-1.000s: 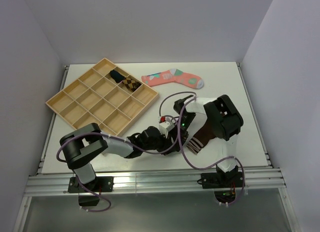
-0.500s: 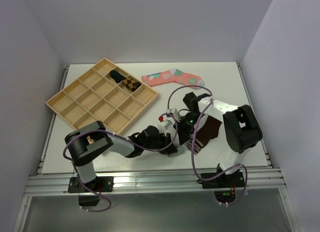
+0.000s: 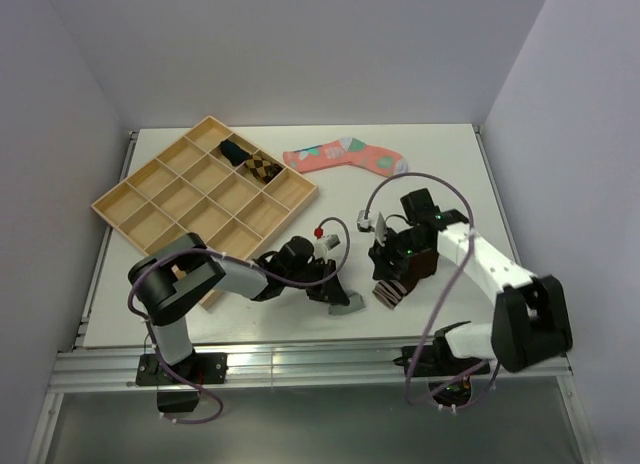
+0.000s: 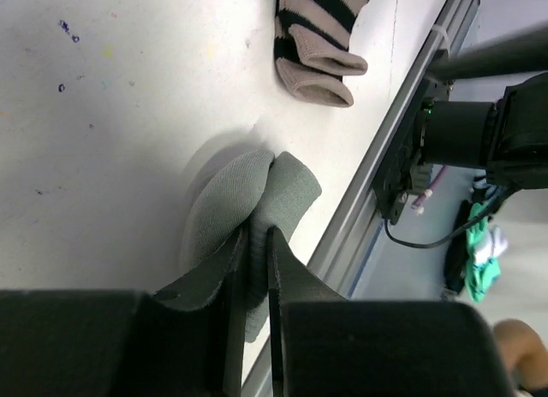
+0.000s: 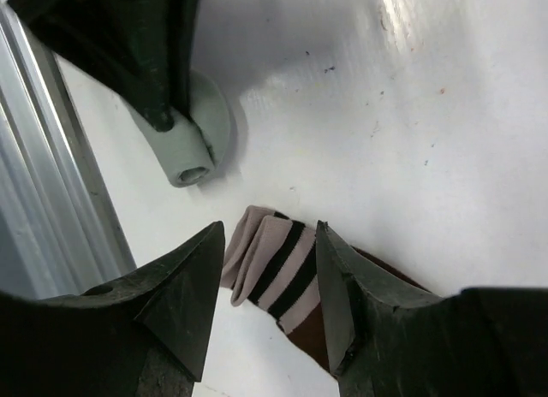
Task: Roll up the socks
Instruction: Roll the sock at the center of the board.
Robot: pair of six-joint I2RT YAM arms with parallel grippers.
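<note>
The left gripper [image 4: 257, 236] is clamped on the grey sock [image 3: 347, 305], its jaws nearly together with a fold of fabric pinched between them. The sock bulges out past the fingertips in a folded lump and lies on the table [image 3: 450, 164] near the front edge, just beside the metal rail [image 4: 402, 115]. The left arm reaches low across the table towards the right. The right gripper [image 5: 270, 234] is released, jaws wide apart, and stands over the brown sock [image 3: 400, 279]. In the right wrist view the sock's striped cuff [image 5: 274, 269] shows in the gap between the two fingers. I cannot tell whether the fingers touch it. The brown sock lies flat right of the grey one, near it but apart, cuff end towards the front edge and folded over on itself. Farther back lies a pink sock [image 3: 345, 156], spread out, next to the right corner of a wooden tray [image 3: 130, 199]. Two compartments along the tray's back right side hold a dark bundle [image 3: 233, 150] and a checked bundle [image 3: 261, 167].
</note>
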